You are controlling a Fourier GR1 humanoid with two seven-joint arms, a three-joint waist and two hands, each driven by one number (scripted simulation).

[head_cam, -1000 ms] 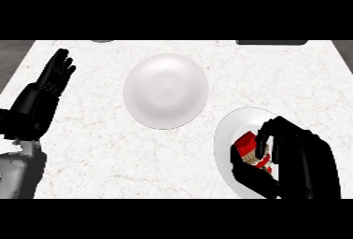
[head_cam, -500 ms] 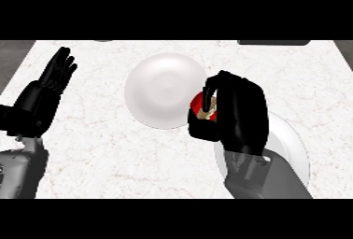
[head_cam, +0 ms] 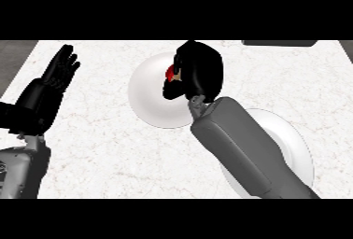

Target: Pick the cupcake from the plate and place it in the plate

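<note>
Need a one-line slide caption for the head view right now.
Right hand holds the cupcake over the centre plate; left hand rests open at the left.

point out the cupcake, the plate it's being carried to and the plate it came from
cupcake (head_cam: 172, 73), head view, red part showing beside the right robot hand (head_cam: 200, 70)
middle plate (head_cam: 148, 95), head view, bare left half
right plate (head_cam: 293, 144), head view, bare right rim
</note>
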